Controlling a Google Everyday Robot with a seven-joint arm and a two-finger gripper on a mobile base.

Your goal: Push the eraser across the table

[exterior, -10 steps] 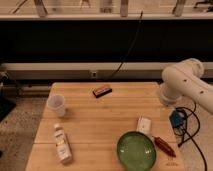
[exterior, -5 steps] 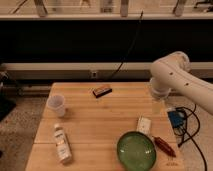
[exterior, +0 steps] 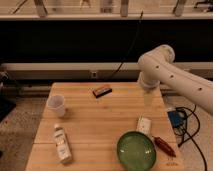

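Wood table (exterior: 100,120) lies under the barely discernible, spread tool (exterior: 148,99), apart from the eraser (exterior: 102,91).

The gripper (exterior: 148,98), over the table's (exterior: 100,125) far right edge, is a pale smear — its outline is lost. The arm (exterior: 180,82) runs out of view to the right of the table. The table's near edge and the bowl's (exterior: 136,150) near rim are cut off below. The label of the bottle (exterior: 61,143), at the table's near left, is unreadable.
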